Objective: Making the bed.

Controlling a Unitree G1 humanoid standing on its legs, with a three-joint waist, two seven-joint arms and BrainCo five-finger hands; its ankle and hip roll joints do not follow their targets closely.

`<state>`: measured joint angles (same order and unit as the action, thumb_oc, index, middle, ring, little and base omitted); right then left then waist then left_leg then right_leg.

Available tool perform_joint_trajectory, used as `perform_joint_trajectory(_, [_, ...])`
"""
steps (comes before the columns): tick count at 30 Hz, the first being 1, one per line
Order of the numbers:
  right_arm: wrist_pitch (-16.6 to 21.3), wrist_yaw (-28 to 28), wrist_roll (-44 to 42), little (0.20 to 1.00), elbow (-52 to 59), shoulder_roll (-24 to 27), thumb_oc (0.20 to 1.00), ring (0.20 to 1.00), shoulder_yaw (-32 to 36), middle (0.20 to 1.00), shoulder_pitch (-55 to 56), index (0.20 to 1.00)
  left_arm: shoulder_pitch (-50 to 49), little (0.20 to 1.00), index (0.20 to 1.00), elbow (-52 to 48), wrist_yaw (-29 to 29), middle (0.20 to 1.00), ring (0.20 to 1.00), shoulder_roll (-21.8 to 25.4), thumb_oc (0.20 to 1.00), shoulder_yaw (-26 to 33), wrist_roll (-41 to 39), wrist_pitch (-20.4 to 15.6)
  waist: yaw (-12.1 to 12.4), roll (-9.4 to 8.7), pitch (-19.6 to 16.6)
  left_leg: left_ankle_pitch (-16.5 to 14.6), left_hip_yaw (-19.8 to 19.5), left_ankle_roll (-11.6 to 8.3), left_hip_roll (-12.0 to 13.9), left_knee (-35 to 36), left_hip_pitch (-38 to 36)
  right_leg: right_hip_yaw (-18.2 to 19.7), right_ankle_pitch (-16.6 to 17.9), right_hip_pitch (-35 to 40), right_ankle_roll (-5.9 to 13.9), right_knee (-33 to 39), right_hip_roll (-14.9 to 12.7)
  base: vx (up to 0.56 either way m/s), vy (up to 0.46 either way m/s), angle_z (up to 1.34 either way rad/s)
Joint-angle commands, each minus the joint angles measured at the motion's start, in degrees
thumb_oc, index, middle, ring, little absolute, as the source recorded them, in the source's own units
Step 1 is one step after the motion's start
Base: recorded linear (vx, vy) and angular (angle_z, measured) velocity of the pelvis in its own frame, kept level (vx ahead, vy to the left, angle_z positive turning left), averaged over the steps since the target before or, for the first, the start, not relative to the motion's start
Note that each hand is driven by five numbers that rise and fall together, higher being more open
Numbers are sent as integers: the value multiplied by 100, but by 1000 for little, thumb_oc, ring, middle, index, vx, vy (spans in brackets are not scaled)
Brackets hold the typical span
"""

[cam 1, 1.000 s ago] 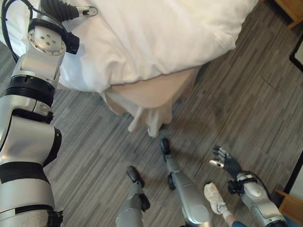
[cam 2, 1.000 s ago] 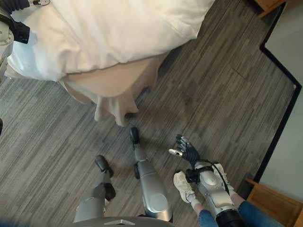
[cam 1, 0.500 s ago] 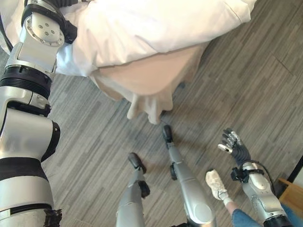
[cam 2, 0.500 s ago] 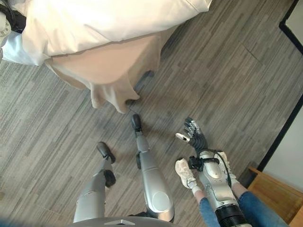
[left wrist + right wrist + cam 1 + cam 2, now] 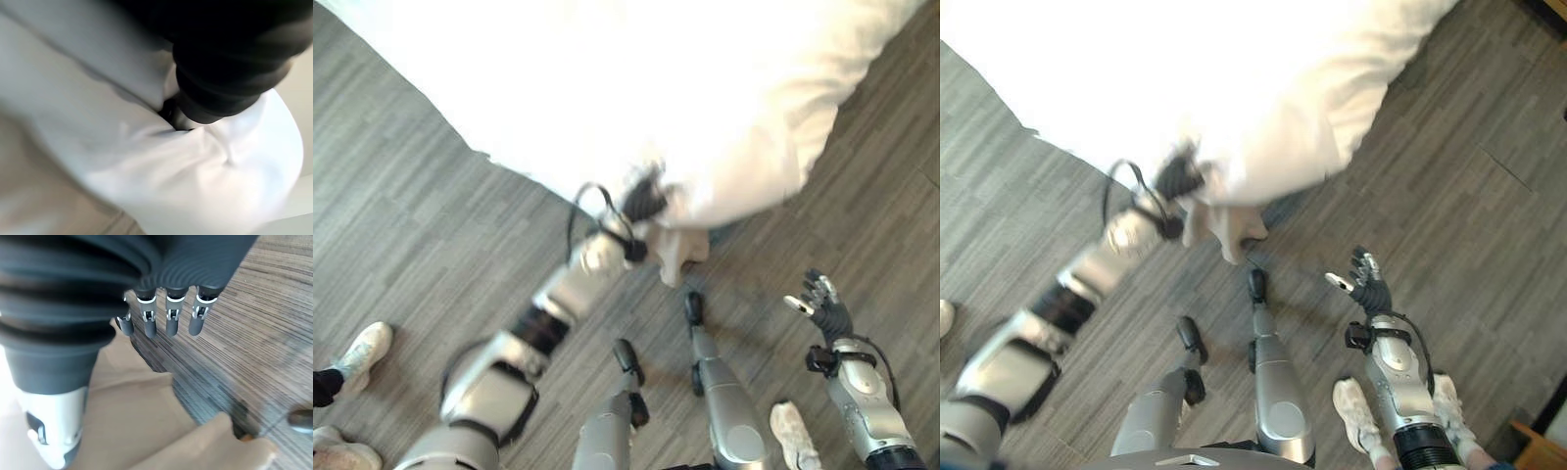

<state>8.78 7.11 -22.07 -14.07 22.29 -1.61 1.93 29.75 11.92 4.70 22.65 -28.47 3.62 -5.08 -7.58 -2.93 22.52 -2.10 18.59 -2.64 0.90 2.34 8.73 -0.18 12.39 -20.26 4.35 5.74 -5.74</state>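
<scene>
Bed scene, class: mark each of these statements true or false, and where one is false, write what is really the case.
1. The left hand is at the duvet's lower edge. True.
2. The right hand grips the duvet. False: it hangs over the floor, apart from the bed, fingers straight and holding nothing.
3. A beige bed skirt hangs below the duvet. True.
4. The floor is tiled in white. False: it is grey wood-look planking.
5. A person's white shoe shows on the floor. True.
</scene>
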Motion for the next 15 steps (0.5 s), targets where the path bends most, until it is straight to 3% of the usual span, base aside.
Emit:
perform_joint_trajectory(1, [98,86,269,1000,233,117,1000,1000,229,1000,76,1000,94,200,200,1252,-678,200,200,-276,200,-396,-235,107,-149,277,-25,660,-928,-277,386,266,239,-312,-428,553,729,-74,-543,63,-26,8])
perform_joint_trajectory(6, [-70,-15,292,1000,-94,62,1000,1000,259,1000,194,1000,-980,200,200,1054,-948,200,200,-356,200,-433,-426,59,88,456,-417,594,-1157,-231,329,266,-326,-562,-694,1335,639,-171,-598,64,-34,20])
perform_joint_trajectory(7, [-82,-16,293,1000,-107,56,1000,1000,258,1000,216,1000,-1082,1000,1000,1090,-953,1000,1000,-375,1000,-430,-504,71,112,465,-459,588,-1200,-224,314,266,-393,-615,-747,1434,635,-213,-603,18,-29,39])
perform_joint_trajectory(10, [-141,-59,285,1000,-174,39,1000,1000,334,1000,312,1000,-1327,1000,1000,1043,-1140,1000,1000,-324,1000,-456,-532,71,174,497,-649,555,-1301,-206,277,266,-570,-735,-830,1699,630,-259,-632,33,-20,30])
perform_joint_trajectory(15, [-208,-65,380,1000,-318,79,1000,1000,551,1000,388,1000,-2279,1000,1000,692,-1209,1000,1000,137,1000,168,-568,47,387,492,-938,465,-1284,-147,274,266,-839,-931,-890,1970,647,-310,-608,31,-13,19])
